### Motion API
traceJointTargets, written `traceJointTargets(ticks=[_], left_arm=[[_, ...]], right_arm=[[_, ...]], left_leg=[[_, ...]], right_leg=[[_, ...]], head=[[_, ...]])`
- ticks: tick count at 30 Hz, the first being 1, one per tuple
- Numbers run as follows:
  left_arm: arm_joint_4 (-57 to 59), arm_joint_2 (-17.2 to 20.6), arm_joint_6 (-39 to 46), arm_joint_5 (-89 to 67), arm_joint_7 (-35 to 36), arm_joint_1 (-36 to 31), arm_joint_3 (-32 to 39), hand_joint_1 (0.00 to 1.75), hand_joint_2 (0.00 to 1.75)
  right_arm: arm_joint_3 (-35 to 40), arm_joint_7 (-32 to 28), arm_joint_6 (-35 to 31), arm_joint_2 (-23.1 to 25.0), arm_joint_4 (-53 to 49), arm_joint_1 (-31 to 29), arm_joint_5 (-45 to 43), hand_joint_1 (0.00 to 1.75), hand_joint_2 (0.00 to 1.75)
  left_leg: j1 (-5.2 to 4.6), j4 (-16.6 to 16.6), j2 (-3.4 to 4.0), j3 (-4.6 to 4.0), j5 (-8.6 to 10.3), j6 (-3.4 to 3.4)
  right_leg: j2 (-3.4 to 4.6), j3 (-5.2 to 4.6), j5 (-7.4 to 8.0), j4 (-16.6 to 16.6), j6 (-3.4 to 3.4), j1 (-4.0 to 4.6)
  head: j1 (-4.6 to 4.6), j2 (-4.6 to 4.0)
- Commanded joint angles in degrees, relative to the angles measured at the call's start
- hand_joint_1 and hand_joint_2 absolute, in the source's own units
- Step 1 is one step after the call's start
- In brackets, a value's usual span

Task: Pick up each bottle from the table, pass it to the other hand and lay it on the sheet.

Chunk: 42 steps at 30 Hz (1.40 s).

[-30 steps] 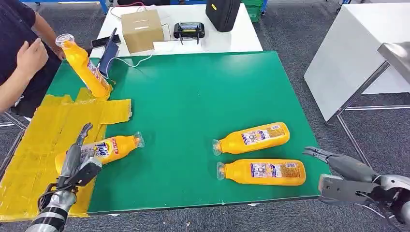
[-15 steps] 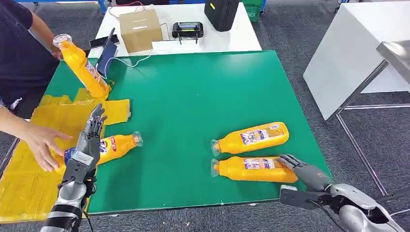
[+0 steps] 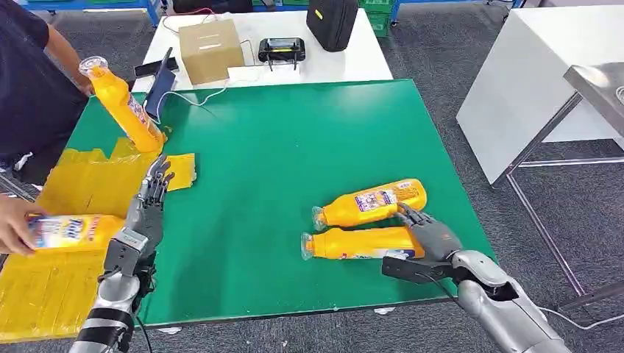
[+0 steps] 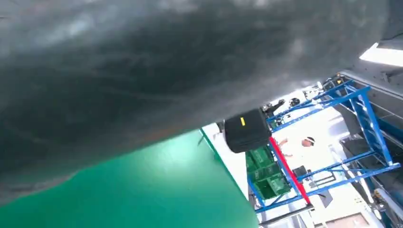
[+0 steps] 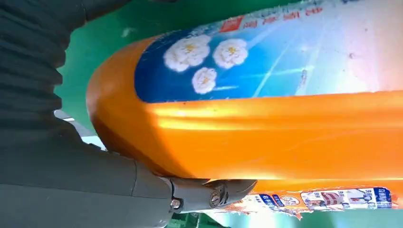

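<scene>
Right hand (image 3: 430, 237) rests its fingers on the near orange plastic bottle (image 3: 360, 243) lying by the tabletop's front right corner, not yet clamped around it. Next I judge it must close, lift and pass the bottle to the empty left hand (image 3: 147, 209), whose fingers are straight and apart.

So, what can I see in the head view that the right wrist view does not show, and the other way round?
Head view alone: the yellow sheet, a person's hand holding a bottle over it, a tilted bottle, the left robot hand, a cardboard box.
Right wrist view alone: the flower print on the label, close up.
Both: the right robot hand on the near bottle, the far bottle beside it, the green table.
</scene>
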Motion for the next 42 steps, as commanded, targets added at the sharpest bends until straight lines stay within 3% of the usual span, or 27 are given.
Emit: traceJointTargets(ticks=[1,7,12,15,18,19,23,28,29,32,36,37,42], left_arm=[[3.0,-1.2,-0.9,-0.1,-1.5,-2.6,0.4,0.0,0.0],[3.6,-1.3,-1.7,0.9,-1.5,-3.0,0.8,0.0,0.0],[5.1,-1.8,-1.9,1.1,-1.5,-4.1,1.3,0.0,0.0],[5.8,-2.1,-2.2,1.4,-1.5,-4.5,1.7,0.0,0.0],[5.6,-2.3,-2.7,1.8,-1.5,-4.2,2.4,0.0,0.0],[5.6,-2.3,-2.7,1.8,-1.5,-4.2,2.4,0.0,0.0],[3.3,-4.3,-7.2,7.4,1.3,-2.0,6.9,0.0,0.0],[2.8,-4.7,-8.4,8.5,2.0,-1.6,7.6,0.0,0.0],[2.3,-6.3,-11.9,14.1,5.2,-1.1,10.0,0.0,0.0],[1.7,-7.7,-14.4,19.9,8.9,-0.6,9.9,0.0,0.0],[-1.2,-8.8,-15.5,23.0,10.7,1.1,6.9,0.0,0.0],[-1.7,-8.9,-15.4,23.1,11.1,1.4,5.9,0.0,1.75],[-2.2,-8.6,-16.7,25.5,12.6,1.5,1.7,0.0,1.75]], right_arm=[[4.1,-0.3,0.7,4.2,10.0,1.9,0.8,1.75,1.75],[4.1,-0.6,0.8,4.4,11.0,2.5,1.2,1.75,1.75],[4.6,-1.0,2.1,4.0,11.6,2.7,1.3,1.75,1.75],[4.3,-1.7,2.0,4.3,11.2,3.2,0.5,1.75,1.75],[3.6,-2.1,1.3,5.7,10.4,3.8,-0.4,1.75,1.75],[3.6,-2.1,1.3,5.7,10.4,3.8,-0.4,1.75,1.75],[-5.5,-7.4,-7.0,14.6,1.7,8.1,-7.5,1.75,1.75],[-6.4,-6.8,-6.9,15.3,-1.7,9.5,-8.0,1.75,1.75],[-11.7,-13.8,-8.1,18.9,-6.8,11.7,-16.1,1.75,1.75],[-15.9,-14.6,-5.4,21.9,-20.9,13.7,-27.1,1.75,1.75],[-15.7,-14.1,-4.6,24.6,-23.3,11.4,-31.6,1.75,1.75],[-15.3,-14.4,-4.7,25.2,-22.6,10.9,-32.1,1.75,1.75],[-13.6,-16.1,-6.9,28.3,-18.8,7.9,-34.5,1.75,1.75]], left_leg=[[0.16,0.0,-0.27,0.14,0.02,-0.05],[0.28,-0.1,-0.57,0.33,0.03,-0.08],[0.34,-0.1,-0.18,0.97,-0.48,-0.18],[0.38,-0.2,-0.56,0.87,-0.33,-0.2],[0.39,-0.1,-0.18,1.29,-0.52,-0.18],[0.4,-0.2,-0.38,1.22,-0.46,-0.2],[0.43,-0.1,-0.04,1.35,-0.56,-0.25],[0.41,-0.1,-0.09,0.95,-0.54,-0.29],[0.42,0.0,0.01,0.92,-0.58,-0.27],[0.37,0.0,-0.12,0.73,-0.54,-0.28],[0.31,0.1,-0.32,0.03,-0.44,-0.2],[0.28,0.0,-0.35,-0.14,-0.33,-0.21],[0.25,0.0,-0.53,-0.16,-0.32,-0.18]], right_leg=[[0.03,0.24,0.0,-0.1,-0.07,0.12],[0.01,0.18,-0.05,-0.2,-0.23,0.19],[0.09,0.43,-0.36,-0.2,-0.31,0.19],[0.01,0.43,-0.29,-0.3,-0.35,0.24],[0.12,0.78,-0.42,-0.2,-0.26,0.24],[0.1,0.77,-0.4,-0.3,-0.29,0.26],[0.27,1.35,-0.43,-0.2,-0.29,0.3],[0.45,1.01,-0.44,-0.1,-0.32,0.27],[0.43,0.99,-0.45,-0.1,-0.29,0.29],[0.33,0.81,-0.5,0.0,-0.26,0.26],[0.28,0.29,-0.5,0.2,-0.24,0.19],[0.14,0.11,-0.4,0.1,-0.22,0.19],[-0.01,0.13,-0.45,0.1,-0.21,0.15]], head=[[-0.02,0.0],[0.0,0.0],[-0.02,0.0],[-0.02,0.0],[-0.02,0.0],[0.0,0.0],[0.0,0.0],[-0.02,0.0],[-0.07,0.0],[-0.02,0.0],[-0.04,0.0],[-0.04,0.0],[-0.02,0.0]])
